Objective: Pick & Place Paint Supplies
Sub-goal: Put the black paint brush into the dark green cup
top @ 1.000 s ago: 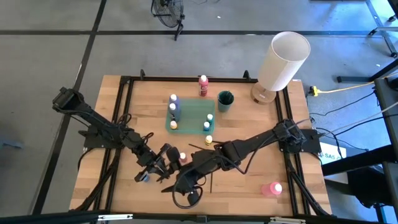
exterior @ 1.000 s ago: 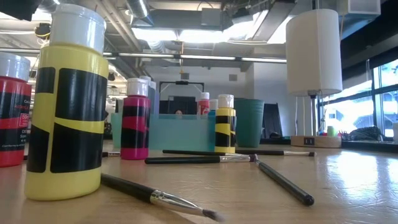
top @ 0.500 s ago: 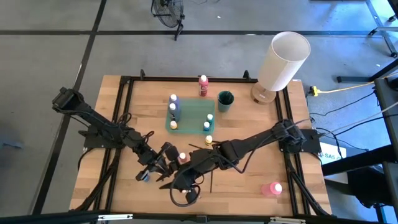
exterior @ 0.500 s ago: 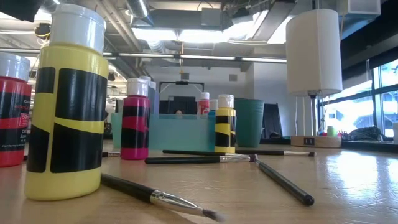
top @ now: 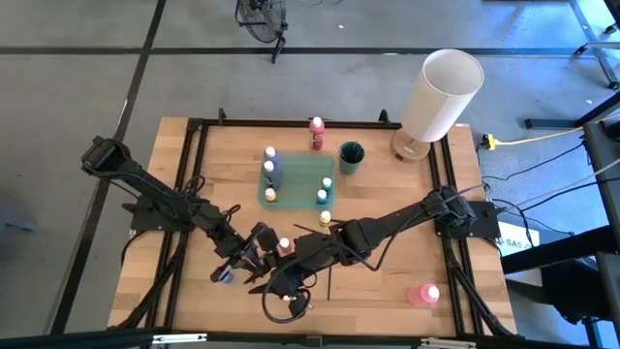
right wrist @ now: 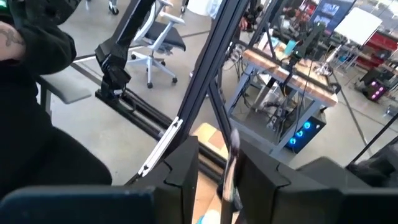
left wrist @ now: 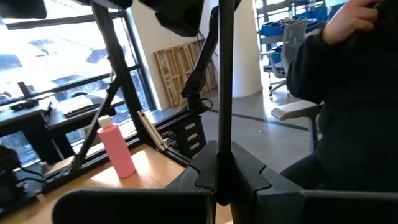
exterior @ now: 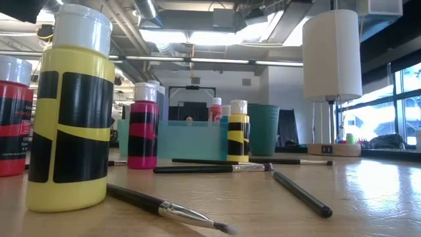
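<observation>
Both grippers meet near the table's near edge. My left gripper [top: 252, 258] [left wrist: 219, 186] is shut on a thin dark brush [left wrist: 224, 74] that stands upright above it. My right gripper [top: 278, 281] [right wrist: 219, 180] is open, and the brush's metal-collared end [right wrist: 232, 168] stands in the gap between its fingers, close to one; I cannot tell whether it touches. A white-capped bottle [top: 284, 244] stands just beyond the grippers. More bottles stand in the teal tray [top: 295, 174]. A pink bottle [top: 423, 294] [left wrist: 118, 146] stands near the table's right near corner. My left gripper pinches the brush's dark handle [left wrist: 222, 140] between its two fingers. The handle stands upright, across the fingers, and is lifted clear of the table. Which part of the handle's length it has is hidden by the fingers.
A red bottle [top: 317, 131], a teal cup [top: 350, 155] and a big white cylinder [top: 441, 92] stand along the far edge. A yellow bottle [top: 325, 218] and loose brushes [exterior: 210, 168] [exterior: 299, 192] lie mid-table. A person [left wrist: 348, 93] sits by the table's near edge.
My right gripper has edged a little toward the table's left, closer to my left gripper. The bottles and loose brushes have stayed where they were.
</observation>
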